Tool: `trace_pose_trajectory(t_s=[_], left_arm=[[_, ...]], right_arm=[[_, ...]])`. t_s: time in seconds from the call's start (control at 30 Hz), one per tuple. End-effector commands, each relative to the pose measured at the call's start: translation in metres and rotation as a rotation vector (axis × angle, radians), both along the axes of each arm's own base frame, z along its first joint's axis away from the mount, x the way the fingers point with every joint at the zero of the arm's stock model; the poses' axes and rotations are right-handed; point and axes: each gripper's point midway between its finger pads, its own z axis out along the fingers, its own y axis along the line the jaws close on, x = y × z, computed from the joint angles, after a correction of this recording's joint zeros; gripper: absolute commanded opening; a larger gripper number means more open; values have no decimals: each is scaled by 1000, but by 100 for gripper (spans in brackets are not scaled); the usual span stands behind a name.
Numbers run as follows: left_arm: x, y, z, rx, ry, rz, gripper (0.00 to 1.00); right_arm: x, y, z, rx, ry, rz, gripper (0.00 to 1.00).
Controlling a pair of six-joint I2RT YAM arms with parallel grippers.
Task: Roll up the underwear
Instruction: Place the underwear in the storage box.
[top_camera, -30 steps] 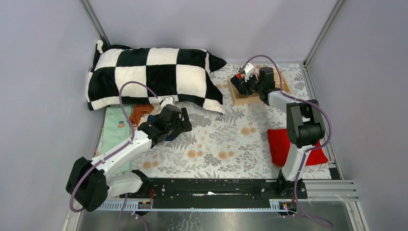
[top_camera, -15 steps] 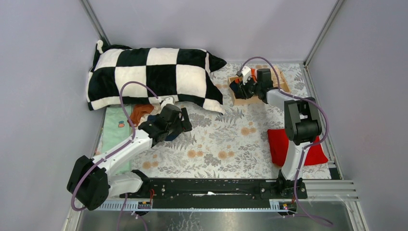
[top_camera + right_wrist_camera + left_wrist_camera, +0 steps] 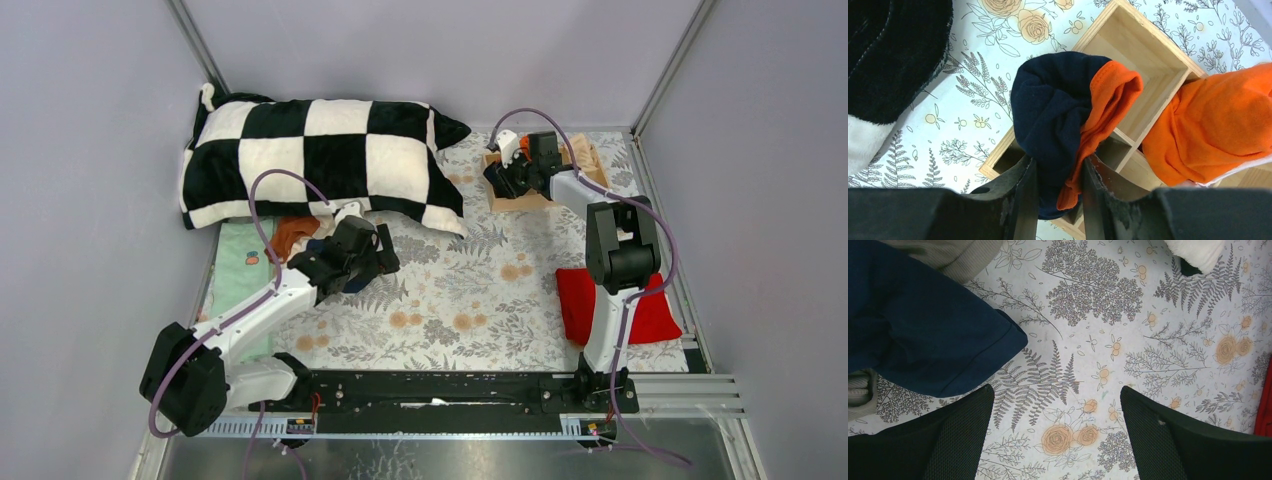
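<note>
My right gripper [image 3: 1059,192] is shut on a rolled navy underwear with orange trim [image 3: 1060,107] and holds it over a compartment of the wooden divided box [image 3: 1143,57]. A bright orange underwear [image 3: 1218,122] lies in the box to its right. In the top view that gripper [image 3: 505,180] is at the box [image 3: 590,160] at the back right. My left gripper [image 3: 1055,435] is open and empty above the floral sheet, beside a navy underwear [image 3: 923,335]. In the top view it [image 3: 385,258] is next to a heap with a rust-brown underwear [image 3: 293,233].
A black-and-white checked pillow [image 3: 320,160] lies at the back left. A plain red cloth [image 3: 585,300] lies under the right arm. A green cloth [image 3: 232,270] covers the left edge. Beige ribbed cloth [image 3: 963,255] lies by the navy piece.
My right gripper has moved slightly lower at the box with the navy underwear in it, and the box has shifted with it. The left arm has not moved.
</note>
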Motion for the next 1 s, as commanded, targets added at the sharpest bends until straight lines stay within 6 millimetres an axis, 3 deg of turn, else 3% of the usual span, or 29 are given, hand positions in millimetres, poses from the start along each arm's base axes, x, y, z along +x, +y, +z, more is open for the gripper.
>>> trace_pose_trajectory(t_s=[0.0, 0.13, 0.37, 0.43, 0.53, 0.63, 0.8, 0.97], left_arm=[[5, 0, 2, -1, -17, -7, 99], [5, 0, 0, -1, -14, -7, 99], [5, -1, -2, 0, -6, -12, 99], [4, -1, -2, 0, -4, -13, 99], [5, -1, -1, -1, -6, -12, 99], [5, -1, -1, 1, -5, -11, 99], [6, -1, -1, 1, -2, -12, 99], [6, 1, 0, 4, -3, -8, 99]], right_arm=[[-21, -24, -10, -87, 101, -74, 0], [-23, -30, -20, -126, 137, -76, 0], [-30, -37, -64, -197, 260, -79, 1], [-33, -39, -70, -208, 278, -78, 5], [-35, -38, -69, -195, 268, -83, 21], [-28, -33, -54, -150, 208, -100, 34], [-11, -19, -15, -58, 118, -107, 42], [1, -13, 13, -6, 51, -119, 64]])
